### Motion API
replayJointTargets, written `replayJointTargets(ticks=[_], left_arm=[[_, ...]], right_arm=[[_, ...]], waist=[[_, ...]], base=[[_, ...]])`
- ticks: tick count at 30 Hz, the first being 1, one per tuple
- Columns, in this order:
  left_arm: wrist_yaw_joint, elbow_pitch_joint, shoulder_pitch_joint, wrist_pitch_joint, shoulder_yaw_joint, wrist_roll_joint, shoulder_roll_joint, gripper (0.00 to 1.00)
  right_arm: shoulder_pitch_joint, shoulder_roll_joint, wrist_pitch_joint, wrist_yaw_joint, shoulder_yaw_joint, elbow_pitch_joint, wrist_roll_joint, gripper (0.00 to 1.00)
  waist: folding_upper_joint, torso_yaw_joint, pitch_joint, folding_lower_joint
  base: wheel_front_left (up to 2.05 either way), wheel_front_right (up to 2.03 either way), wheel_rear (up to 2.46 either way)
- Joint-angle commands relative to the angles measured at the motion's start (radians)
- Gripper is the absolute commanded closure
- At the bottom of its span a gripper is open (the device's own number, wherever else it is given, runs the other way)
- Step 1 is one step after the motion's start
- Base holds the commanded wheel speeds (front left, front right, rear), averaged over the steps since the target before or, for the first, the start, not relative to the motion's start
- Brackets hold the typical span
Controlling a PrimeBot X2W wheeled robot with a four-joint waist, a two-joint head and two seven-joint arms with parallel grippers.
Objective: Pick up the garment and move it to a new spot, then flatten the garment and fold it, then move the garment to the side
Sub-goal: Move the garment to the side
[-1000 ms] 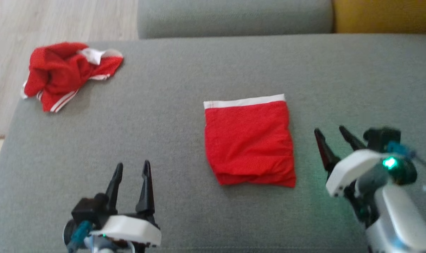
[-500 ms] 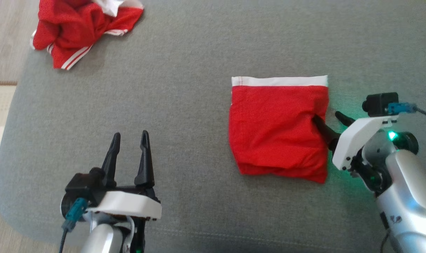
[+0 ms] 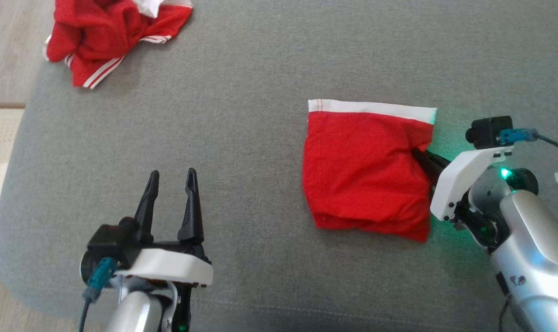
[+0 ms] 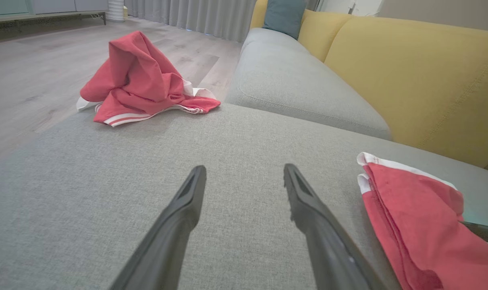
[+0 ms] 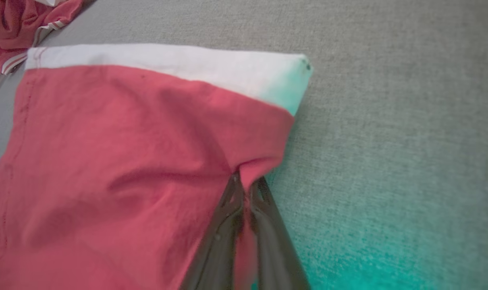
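The folded red garment (image 3: 364,170) with a white band along its far edge lies on the grey cushion (image 3: 251,92), right of centre. My right gripper (image 3: 419,154) is shut on the garment's right edge, pinching the cloth into a pucker. The right wrist view shows that gripper (image 5: 246,181) with the garment (image 5: 119,161) bunched between its closed fingers. My left gripper (image 3: 173,177) hovers open at the lower left, with nothing between its fingers. From the left wrist, my left gripper (image 4: 244,173) points at bare cushion, and the garment (image 4: 413,209) lies to its right.
A second, crumpled red garment (image 3: 108,34) with white stripes lies at the cushion's far left corner, also seen from the left wrist (image 4: 143,82). Wooden floor (image 3: 7,46) lies beyond the cushion's left edge. A yellow sofa back (image 4: 421,76) rises at the right.
My right gripper moved in to the garment's right edge and closed on it, puckering the cloth. The head camera tilted downward. The left gripper stayed open.
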Motion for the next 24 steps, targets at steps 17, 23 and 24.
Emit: replayJointTargets(ticks=[17,23,24], left_arm=[[-0.044,-0.051,-0.001,-0.005,0.006,0.074,-0.001,0.0],[-0.057,-0.055,-0.021,-0.005,0.002,0.1,0.014,0.0],[-0.057,-0.057,-0.025,-0.005,0.001,0.104,0.017,0.0]], right_arm=[[-0.062,-0.101,-0.109,-0.001,-0.079,-0.017,-0.102,1.0],[-0.099,-0.077,-0.133,-0.001,-0.126,-0.026,-0.142,1.0],[-0.107,-0.071,-0.137,-0.001,-0.132,-0.026,-0.148,1.0]], waist=[[0.0,-0.273,0.016,-0.0001],[0.0,-0.388,0.053,-0.0001],[0.0,-0.405,0.062,-0.0001]], base=[[0.0,0.0,0.0],[0.0,0.0,0.0],[0.0,0.0,0.0]])
